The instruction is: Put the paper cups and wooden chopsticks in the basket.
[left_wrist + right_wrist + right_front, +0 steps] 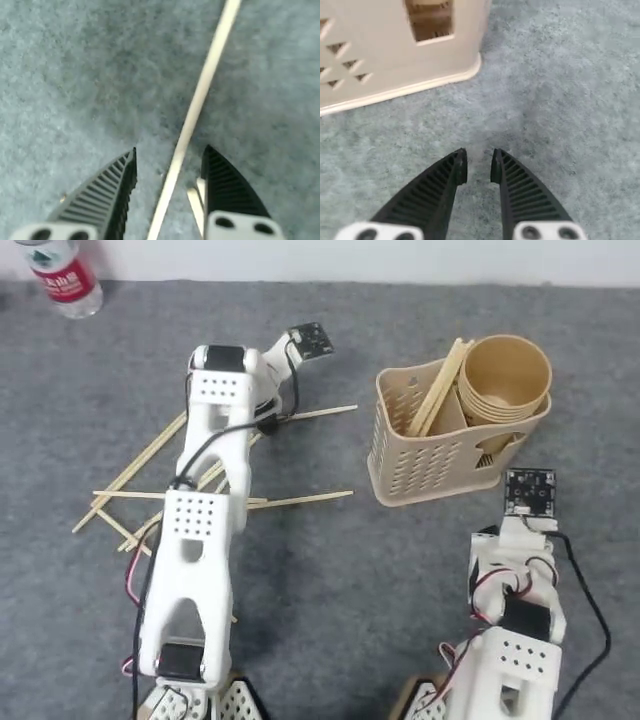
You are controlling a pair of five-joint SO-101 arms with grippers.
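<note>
Two ridged black fingers [117, 187] of the left gripper [170, 152] stand spread and released, clamping nothing. One wooden chopstick [205, 85] runs lengthwise through the gap between them, flat on the grey cloth [75, 75], and the end of a second stick [194, 202] lies just beside one finger. From above, this arm stretches over the loose chopsticks [130, 475] scattered across the left half of the table.

The right gripper [478, 155] has its fingers [440, 190] parted by a narrow gap and grasping nothing, low over bare cloth near the basket [395, 60]. The basket holds stacked paper cups [505, 375] and a few upright chopsticks [440, 385] leaning beside them. A water bottle [60, 275] stands at the far left corner.
</note>
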